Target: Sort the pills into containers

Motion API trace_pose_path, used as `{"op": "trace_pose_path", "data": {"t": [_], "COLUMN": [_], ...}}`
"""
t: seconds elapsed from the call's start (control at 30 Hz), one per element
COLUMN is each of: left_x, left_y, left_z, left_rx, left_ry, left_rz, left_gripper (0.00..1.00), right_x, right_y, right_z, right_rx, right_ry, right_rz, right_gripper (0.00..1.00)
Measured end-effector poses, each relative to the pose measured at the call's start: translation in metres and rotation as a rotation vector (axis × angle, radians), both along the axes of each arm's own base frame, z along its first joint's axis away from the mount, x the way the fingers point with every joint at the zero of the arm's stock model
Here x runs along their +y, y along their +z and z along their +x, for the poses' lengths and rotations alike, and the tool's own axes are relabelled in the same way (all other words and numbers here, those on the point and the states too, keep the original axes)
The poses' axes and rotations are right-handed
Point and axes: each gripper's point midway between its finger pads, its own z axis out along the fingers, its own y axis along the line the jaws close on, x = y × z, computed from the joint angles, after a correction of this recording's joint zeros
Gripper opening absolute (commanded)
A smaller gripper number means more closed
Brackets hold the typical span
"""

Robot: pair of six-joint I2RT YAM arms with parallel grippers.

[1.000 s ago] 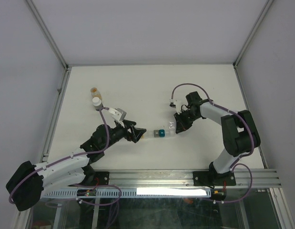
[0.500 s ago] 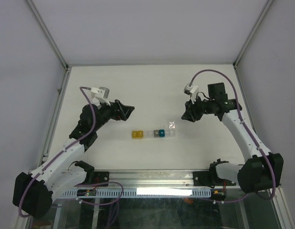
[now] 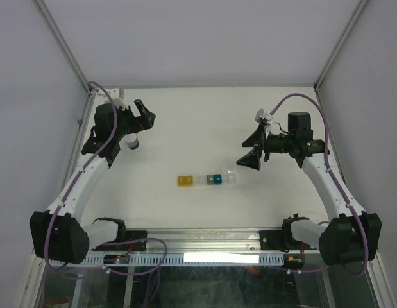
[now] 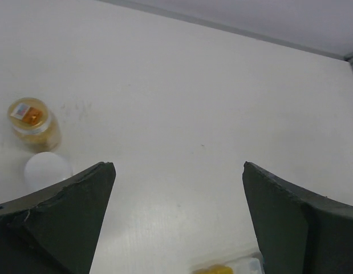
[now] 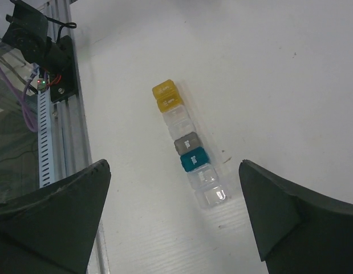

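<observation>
Eight small square compartments make up the pill organizer strip [image 5: 187, 148], which lies flat on the white table [image 3: 198, 122], mid-table and just beyond the aluminium rail [image 3: 249, 240] at the near edge. From one end, the row runs two yellow compartments [image 5: 166, 95], two clear, one grey, one teal compartment [image 5: 194, 160] and two clear.

Handling, as a judgement:
- The strip appears to be thin, rigid plastic: light, smooth and likely to slide or tip when pushed.
- Take hold across its narrow width, on the long side walls, near an end.
- Steady one end while a lid is worked. The views do not show whether the lids are latched.

Beyond the strip, the right gripper [image 3: 253, 146] hovers above the table to the strip's right. Its jaws are spread wide and carry nothing. Its wrist view looks down at a slant on the strip, and nothing stands between the two.

Farthest out, the left gripper [image 3: 145, 113] is raised at the far left corner, its jaws likewise spread wide and bare. Close beside it stand a small amber jar [image 4: 32, 117] and a white-capped bottle [image 4: 46, 170], side by side and well apart from the strip. The jar's contents are too small to identify. The left arm crosses above these bottles, so any descent there calls for care.
</observation>
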Motion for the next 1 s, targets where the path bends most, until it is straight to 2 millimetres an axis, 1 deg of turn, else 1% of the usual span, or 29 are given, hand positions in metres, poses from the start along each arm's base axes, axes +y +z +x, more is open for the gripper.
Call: {"op": "trace_pose_path", "data": {"t": [0.03,0.1,0.13,0.2,0.3,0.43,0.57,0.63,0.7,0.87,0.97,1.0], "left_x": [0.007,0.022,0.033,0.048,0.067,0.078,0.086,0.090,0.093,0.096,0.097,0.097], "left_y": [-0.009,-0.025,-0.035,-0.050,-0.073,-0.102,-0.124,-0.132,-0.137,-0.149,-0.158,-0.161], "left_z": [0.006,0.021,0.031,0.044,0.054,0.051,0.044,0.041,0.039,0.040,0.042,0.042], "left_rx": [0.029,0.090,0.128,0.186,0.267,0.366,0.445,0.474,0.493,0.528,0.554,0.563], "left_ry": [0.027,0.074,0.106,0.149,0.210,0.249,0.277,0.290,0.301,0.306,0.303,0.301], "left_rz": [0.030,0.073,0.099,0.139,0.197,0.253,0.295,0.312,0.327,0.353,0.363,0.366], "left_gripper": [0.99,0.99,0.99,0.99,0.98,0.95,0.91,0.84,0.80,0.62,0.60,0.58], "right_x": [0.000,0.001,0.001,0.002,0.002,0.003,0.003,0.003,0.004,0.005,0.005,0.005], "right_y": [-0.007,-0.011,-0.010,-0.007,-0.006,-0.007,-0.011,-0.011,-0.010,-0.008,-0.008,-0.008], "right_z": [-0.001,-0.002,-0.003,-0.001,0.000,-0.001,-0.003,-0.003,-0.004,-0.005,-0.005,-0.005], "right_rx": [0.032,0.059,0.059,0.047,0.037,0.038,0.045,0.049,0.046,0.047,0.047,0.047], "right_ry": [0.001,0.003,0.005,0.006,0.005,0.006,0.010,0.011,0.015,0.025,0.026,0.026], "right_rz": [0.002,0.006,0.012,0.019,0.023,0.028,0.033,0.034,0.039,0.048,0.049,0.049], "right_gripper": [0.99,0.99,0.99,0.99,0.99,0.99,0.99,0.99,0.99,0.99,0.99,0.99]}}
